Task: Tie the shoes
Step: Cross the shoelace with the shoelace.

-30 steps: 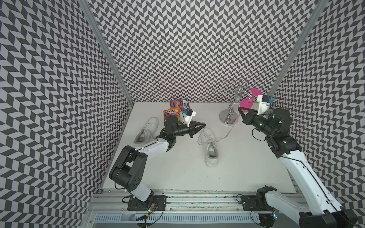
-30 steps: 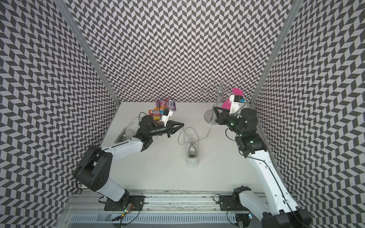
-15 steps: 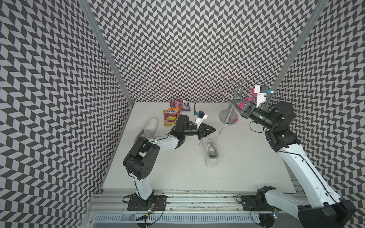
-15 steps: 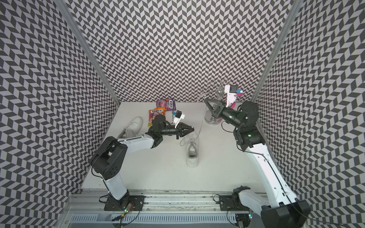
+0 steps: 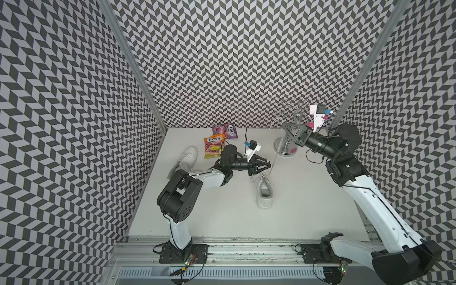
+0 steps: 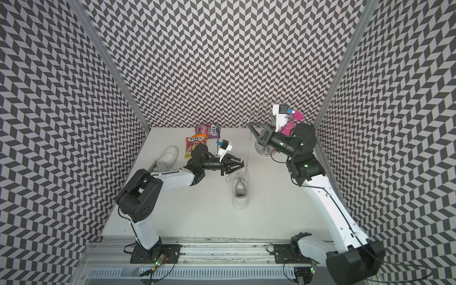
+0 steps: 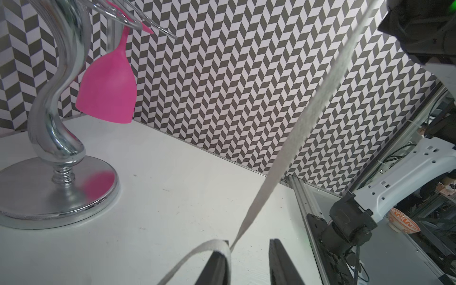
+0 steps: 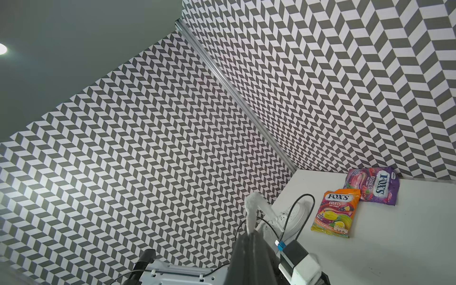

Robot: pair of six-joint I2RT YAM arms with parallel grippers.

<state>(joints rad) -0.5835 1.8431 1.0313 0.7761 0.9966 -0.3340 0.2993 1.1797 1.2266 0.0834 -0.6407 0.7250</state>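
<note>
One white shoe stands mid-table, heel toward the front. Its flat white lace rises taut to my right gripper, held high near the chrome stand. That gripper is shut on the lace, whose end sticks out past the tips. My left gripper hovers just behind the shoe's toe, open. The lace loops over one of its fingertips without being clamped. The other shoe lies by the left wall.
A chrome glass stand with a pink glass hanging from it stands at the back right, close to my right gripper. Two candy bags lie at the back. Patterned walls close in on three sides.
My left gripper has moved right to the centre shoe and its jaws have parted, freeing the lace. My right gripper has swung up and leftward, drawing the lace taut.
</note>
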